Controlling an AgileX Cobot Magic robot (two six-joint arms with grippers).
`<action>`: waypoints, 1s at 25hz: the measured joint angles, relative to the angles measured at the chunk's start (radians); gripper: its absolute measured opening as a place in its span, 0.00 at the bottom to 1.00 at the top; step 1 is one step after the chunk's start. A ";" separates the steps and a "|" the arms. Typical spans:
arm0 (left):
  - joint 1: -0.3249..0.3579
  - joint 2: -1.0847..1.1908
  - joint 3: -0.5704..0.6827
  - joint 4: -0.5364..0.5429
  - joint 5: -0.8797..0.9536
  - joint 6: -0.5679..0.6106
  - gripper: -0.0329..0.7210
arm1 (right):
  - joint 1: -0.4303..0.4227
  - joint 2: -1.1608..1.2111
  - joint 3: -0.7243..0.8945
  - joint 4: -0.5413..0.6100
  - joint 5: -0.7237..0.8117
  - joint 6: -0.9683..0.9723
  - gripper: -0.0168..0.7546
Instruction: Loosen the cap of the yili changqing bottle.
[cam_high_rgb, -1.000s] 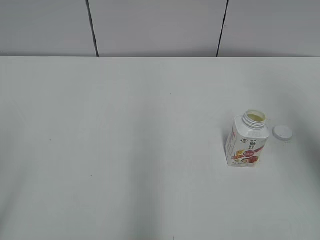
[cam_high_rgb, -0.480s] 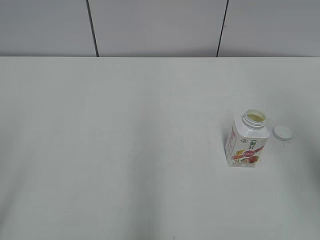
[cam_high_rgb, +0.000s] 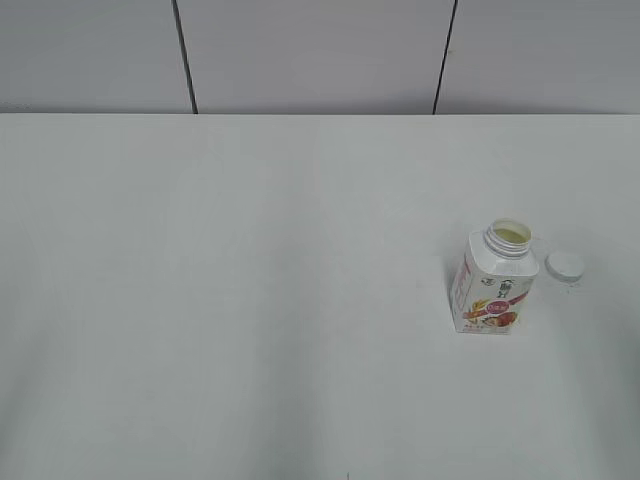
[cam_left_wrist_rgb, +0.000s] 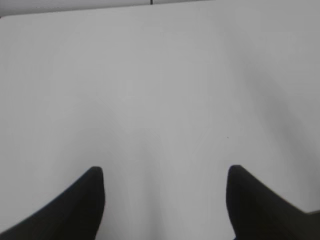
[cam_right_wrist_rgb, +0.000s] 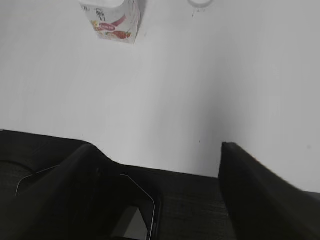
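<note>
Cap (cam_high_rgb: 564, 265) slightly nearer bottle (cam_high_rgb: 492, 281), off neck; ext. and right wrist views only; both pincers (cam_left_wrist_rgb: 165, 200) (cam_right_wrist_rgb: 157, 170) apart, empty.

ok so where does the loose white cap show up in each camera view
Exterior view: the cap lies flat on the table at the right, just right of the open bottle, apart from it.
Left wrist view: not in it, only bare table beyond the left hand.
Right wrist view: at the top edge, cut off, right of the bottle.
Shared landmark: the bottle's red fruit label.
</note>
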 joint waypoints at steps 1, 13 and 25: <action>0.000 -0.026 0.000 0.000 0.000 0.000 0.67 | 0.000 -0.017 0.025 0.000 -0.002 0.000 0.79; 0.000 -0.051 0.000 0.009 0.000 -0.040 0.67 | 0.000 -0.201 0.167 -0.058 -0.012 0.001 0.79; 0.000 -0.051 0.000 0.013 0.000 -0.094 0.64 | 0.000 -0.273 0.183 -0.079 -0.042 0.031 0.79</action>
